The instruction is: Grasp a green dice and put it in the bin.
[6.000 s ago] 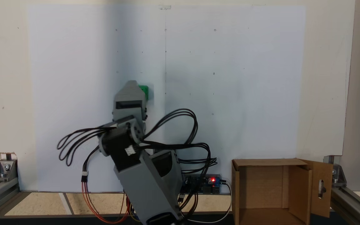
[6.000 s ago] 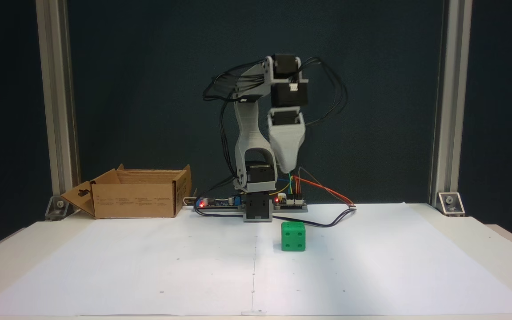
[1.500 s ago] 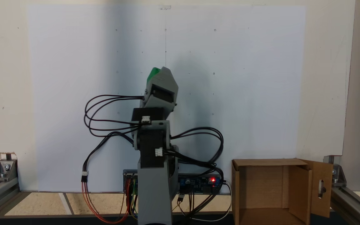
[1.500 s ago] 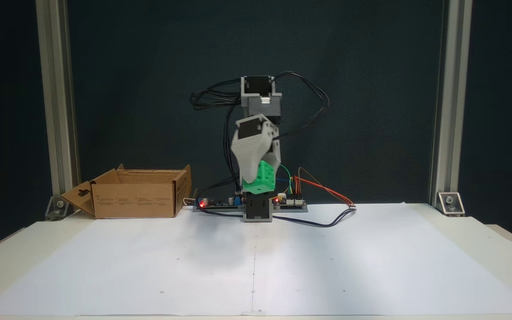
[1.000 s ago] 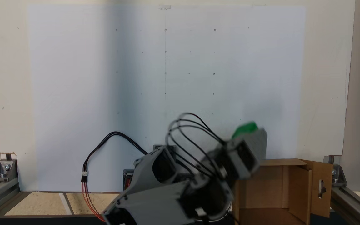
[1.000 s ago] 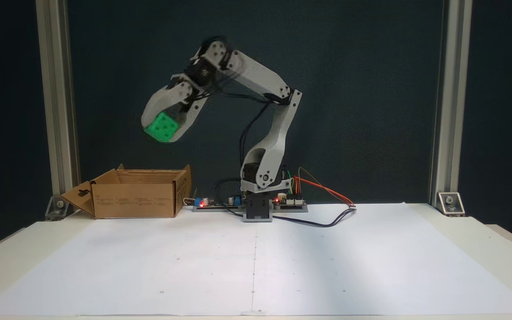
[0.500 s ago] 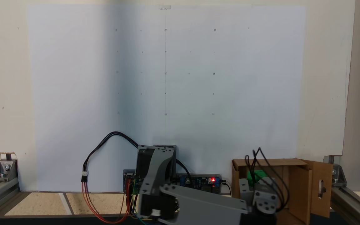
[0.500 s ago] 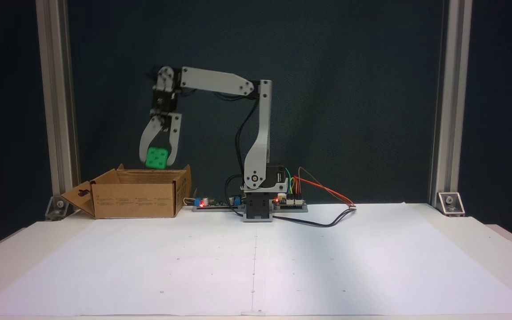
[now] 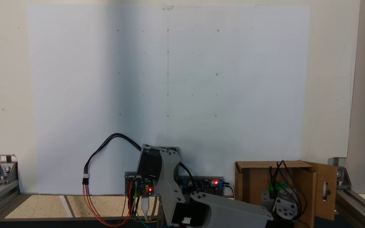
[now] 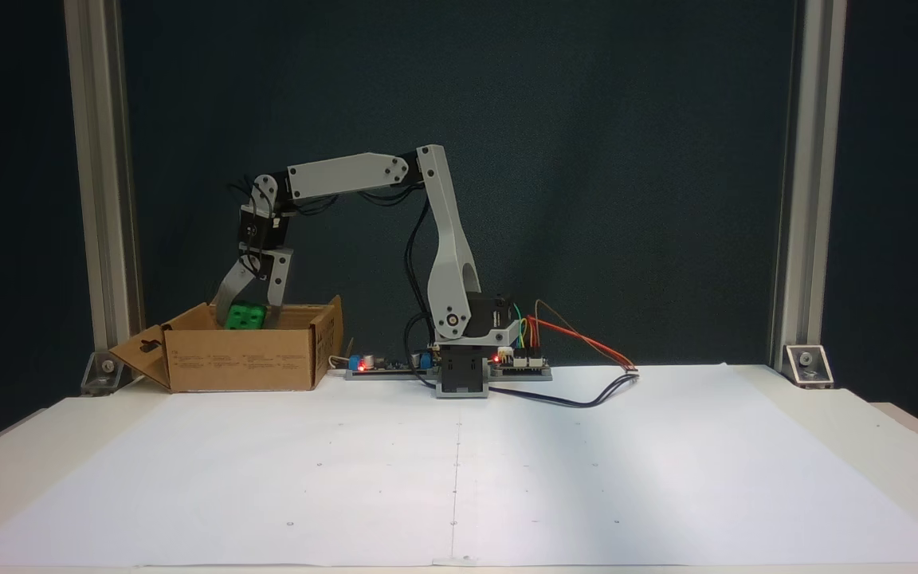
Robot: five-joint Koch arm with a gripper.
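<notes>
Holding the dice (image 10: 245, 316) between the jaws of the gripper (image 10: 247, 319), at the rim of the bin (image 10: 244, 359), lower half already hidden behind the front wall in a fixed view. Seen from above in a fixed view, a sliver of green dice (image 9: 280, 185) peeking past the wrist, over the bin's (image 9: 252, 177) open mouth, toward its far side.

Risks, judged from here: releasing off-centre and bouncing the dice off a wall or out over the rim; hard plastic on cardboard likely to rebound. Clipping the rim or an upright flap with a finger (image 10: 229, 296) while descending or pulling out, shoving the light bin along the table. Sticking of the dice to one jaw on opening, then being dragged back out on the lift. Snagging of the loose black cables (image 9: 274, 177) at the wrist on a flap.

Pose: base near the table's middle back, upper arm leaning up and slightly back, forearm reaching roughly level toward the bin, wrist bent sharply down, gripper pointing down and tilted a little into the bin.
</notes>
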